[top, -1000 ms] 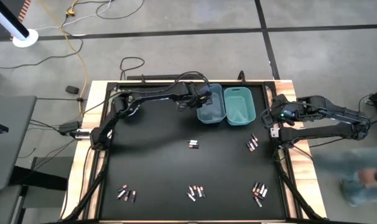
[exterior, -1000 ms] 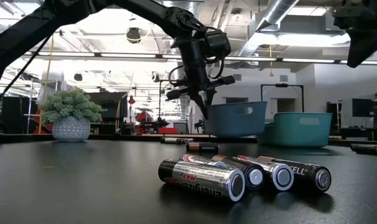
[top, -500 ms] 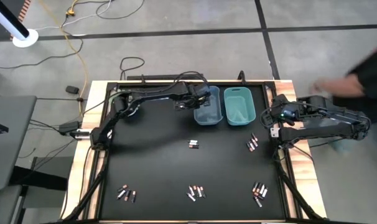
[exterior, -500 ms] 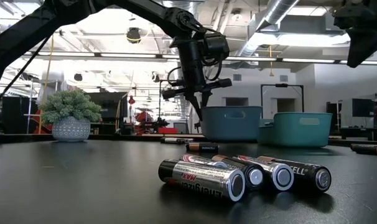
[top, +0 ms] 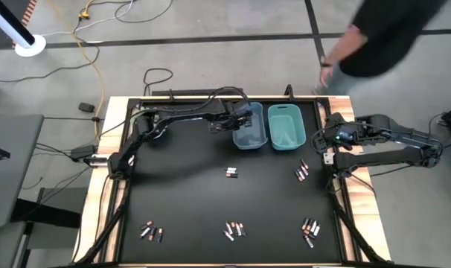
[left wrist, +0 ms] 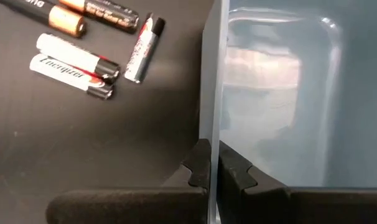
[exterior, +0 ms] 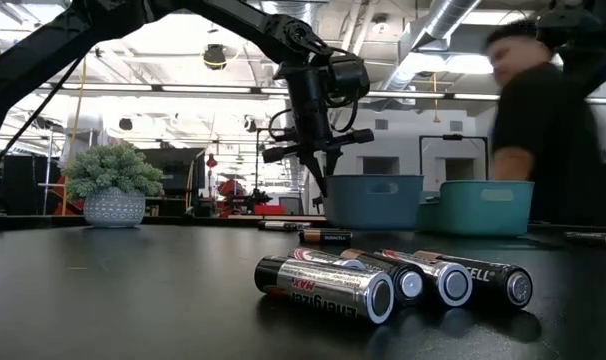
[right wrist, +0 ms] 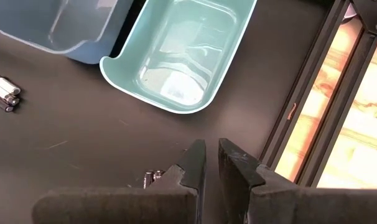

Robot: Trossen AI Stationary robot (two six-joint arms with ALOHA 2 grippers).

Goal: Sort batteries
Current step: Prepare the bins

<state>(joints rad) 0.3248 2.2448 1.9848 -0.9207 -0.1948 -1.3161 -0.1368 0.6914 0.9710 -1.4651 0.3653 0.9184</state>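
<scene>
Blue plastic is what we hold now: our left gripper [left wrist: 209, 173] is closed on the thin side wall of the blue bin [top: 251, 128], the wall pinched between the two fingers. We take this bin as our landmark. The teal bin [top: 286, 126] stands just beside it, on the side of our right arm. Both bins look empty.

The batteries [top: 231, 173] lie in small groups on the black table [top: 181, 193]. The nearest group is in front of the blue bin, and three more groups lie well apart from it along the front edge. One group [top: 301, 171] lies in front of the teal bin, near our right gripper [right wrist: 211, 163], which hangs almost closed and holds nothing. So the right arm is nearer to those.

A person [top: 382, 33] passes behind the bins, beyond the table.
</scene>
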